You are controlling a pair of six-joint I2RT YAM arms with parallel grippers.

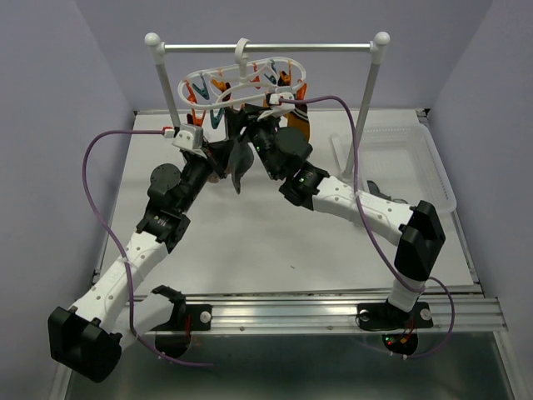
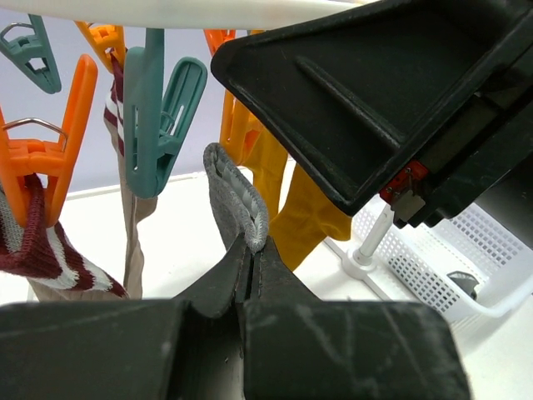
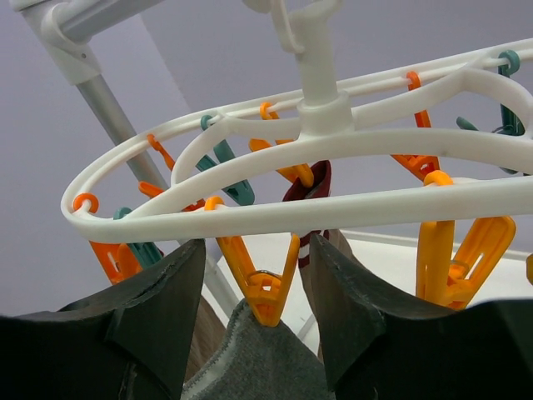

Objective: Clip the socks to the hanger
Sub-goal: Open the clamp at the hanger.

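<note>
The left wrist view shows the left gripper [image 2: 252, 250] pinched shut on a ribbed grey sock [image 2: 237, 196], with a mustard sock [image 2: 304, 217] at 3 o'clock. The right wrist view shows the right gripper [image 3: 254, 250] spread wide around an orange clip [image 3: 263, 302] — the smooth white oval hanger [image 3: 333, 210] sits at 12 o'clock.

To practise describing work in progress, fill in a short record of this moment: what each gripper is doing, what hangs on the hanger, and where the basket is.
left gripper: shut on the cuff of a grey sock, held up beneath the clips
right gripper: open, fingers either side of an orange clip, grey fabric just below it
hanger: hooked on the rail; a maroon-striped sock and a mustard sock hang from its clips
basket: on the table, right of the arms
</note>
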